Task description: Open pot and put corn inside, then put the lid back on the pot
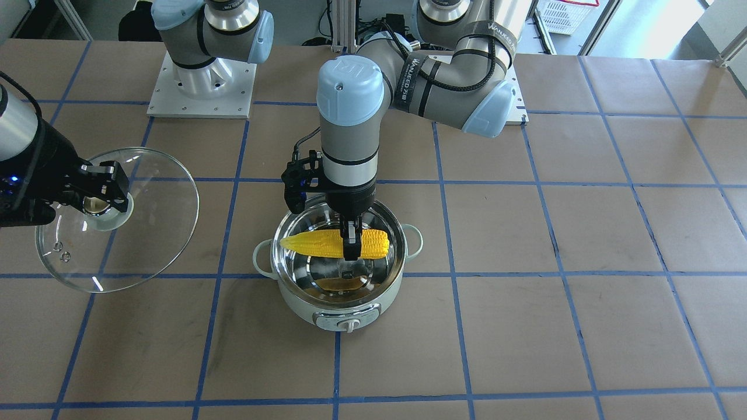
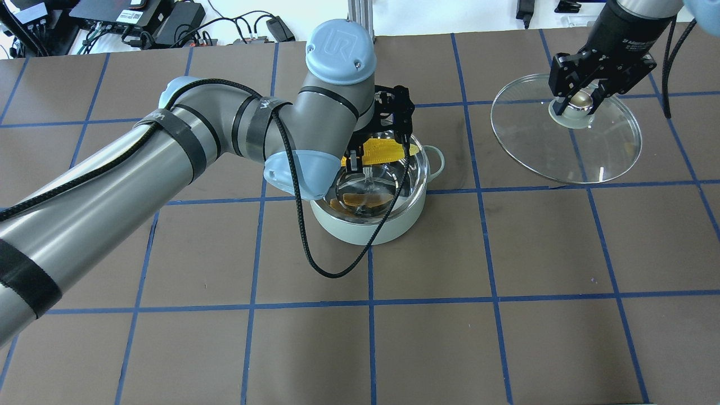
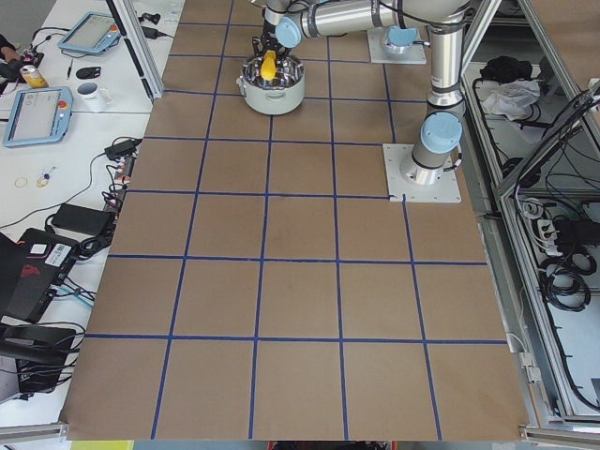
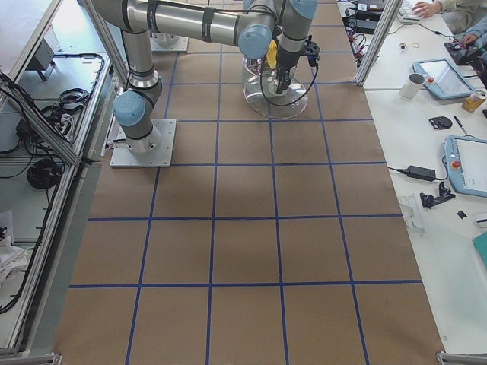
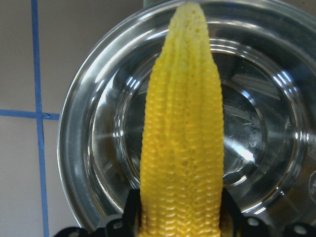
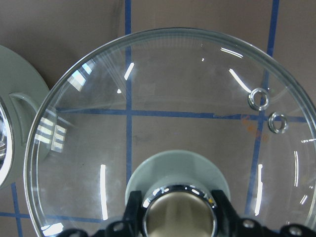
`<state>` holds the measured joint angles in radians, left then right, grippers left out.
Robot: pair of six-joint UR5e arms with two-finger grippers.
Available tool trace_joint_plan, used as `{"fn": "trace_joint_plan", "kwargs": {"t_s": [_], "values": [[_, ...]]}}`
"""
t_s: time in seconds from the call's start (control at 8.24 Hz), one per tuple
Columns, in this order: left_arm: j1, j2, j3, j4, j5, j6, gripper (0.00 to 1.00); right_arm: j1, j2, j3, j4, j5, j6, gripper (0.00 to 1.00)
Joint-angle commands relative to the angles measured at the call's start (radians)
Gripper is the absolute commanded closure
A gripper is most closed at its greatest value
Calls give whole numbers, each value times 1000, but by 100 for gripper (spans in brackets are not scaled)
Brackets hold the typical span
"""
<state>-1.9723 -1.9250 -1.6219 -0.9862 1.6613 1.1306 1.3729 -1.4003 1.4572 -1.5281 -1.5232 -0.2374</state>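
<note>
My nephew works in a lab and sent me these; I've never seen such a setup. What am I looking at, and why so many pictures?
Two robot arms stand at a table. It is one moment seen by six cameras: one faces the robot, one looks over its shoulders, two sit at the table's ends, and one rides on each wrist. The left arm is letting go of a yellow corn cob over the open pot. The right arm holds the glass lid, tilted, by its knob, off to the side.

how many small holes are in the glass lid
2: in the right wrist view, one metal-ringed hole and a second hole beside it, near the rim of the round clear glass lid.
</note>
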Motion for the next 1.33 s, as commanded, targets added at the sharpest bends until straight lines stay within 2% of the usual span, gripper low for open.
{"fn": "trace_joint_plan", "kwargs": {"t_s": [0.0,0.36,0.61,0.85,0.97,1.21], "values": [[0,15,0,0,6,-2,7,2,0,-1,3,6,7,100],[12,49,3,-8,-6,0,7,8,-9,-1,3,5,45,100],[32,118,2,-12,-5,-21,8,41,-8,-6,-1,9,100,100],[103,152,2,-40,-9,-159,8,176,-2,-18,-18,14,278,100],[169,161,4,-60,-58,-237,8,243,4,-18,-53,30,381,100],[263,185,4,-83,-84,-389,5,343,24,-18,-108,54,523,100]]}}
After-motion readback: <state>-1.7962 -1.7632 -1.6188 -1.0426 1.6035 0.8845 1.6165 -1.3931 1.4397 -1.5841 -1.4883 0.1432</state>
